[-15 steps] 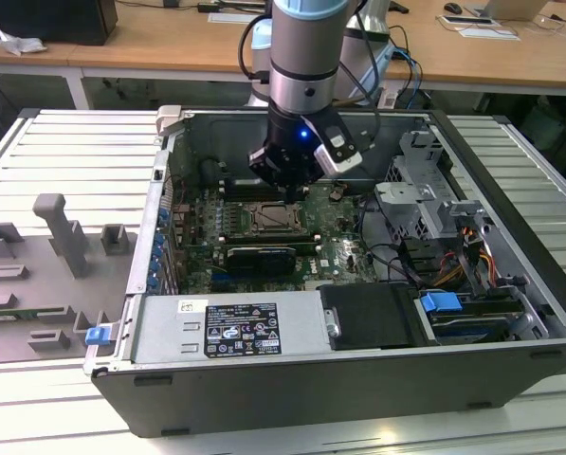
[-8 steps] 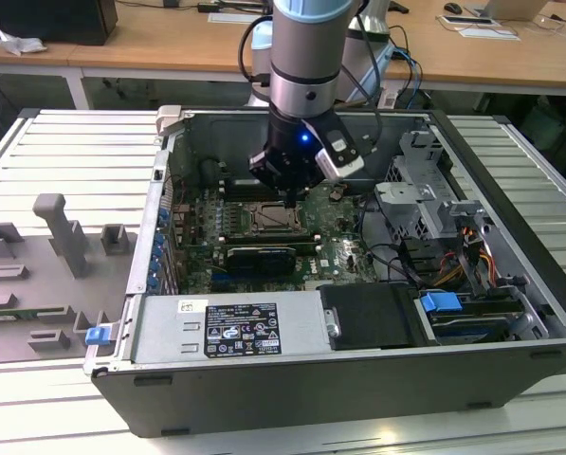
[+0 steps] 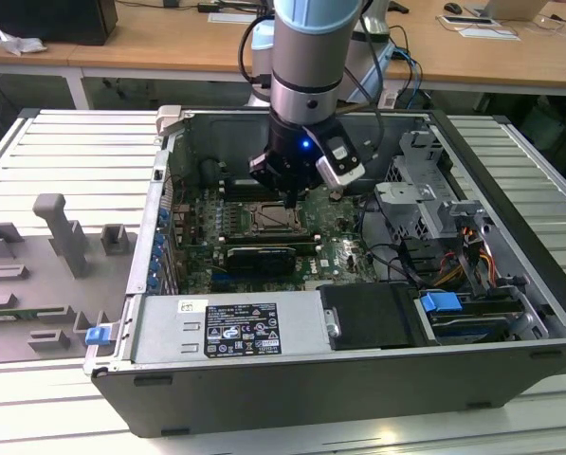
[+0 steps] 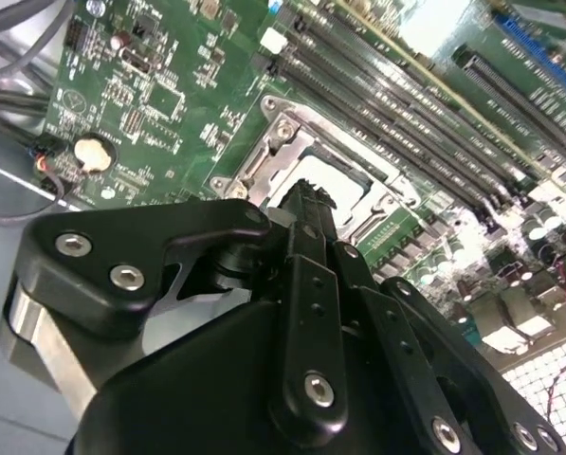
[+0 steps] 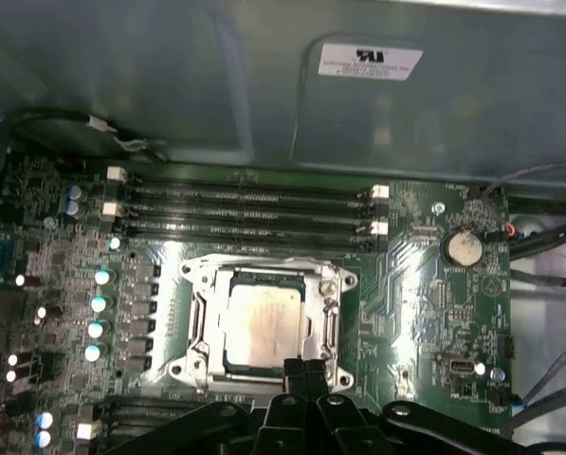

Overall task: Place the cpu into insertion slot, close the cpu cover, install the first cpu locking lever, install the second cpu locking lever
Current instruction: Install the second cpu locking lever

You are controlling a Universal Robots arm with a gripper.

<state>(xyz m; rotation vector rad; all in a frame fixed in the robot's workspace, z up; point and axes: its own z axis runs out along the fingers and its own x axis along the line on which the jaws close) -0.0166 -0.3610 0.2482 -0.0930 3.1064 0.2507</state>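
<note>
Computer case (image 3: 510, 313): open, lying on a slatted table (image 3: 64, 152).
Motherboard (image 5: 425, 313): green, flat inside the case.
Gripper (image 5: 306, 372): fingers pressed together, holding nothing, tips at the socket's edge.
Cpu cover (image 5: 199, 318): closed down.
Cpu (image 5: 264, 322): seated in the insertion slot (image 5: 230, 363).

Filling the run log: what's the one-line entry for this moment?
cpu: seated in insertion slot | cpu cover: down over it | gripper: at the cover's edge, jaws together

Silver-grey arm (image 3: 306, 47), blue light, black screwed gripper (image 4: 306, 204)
</note>
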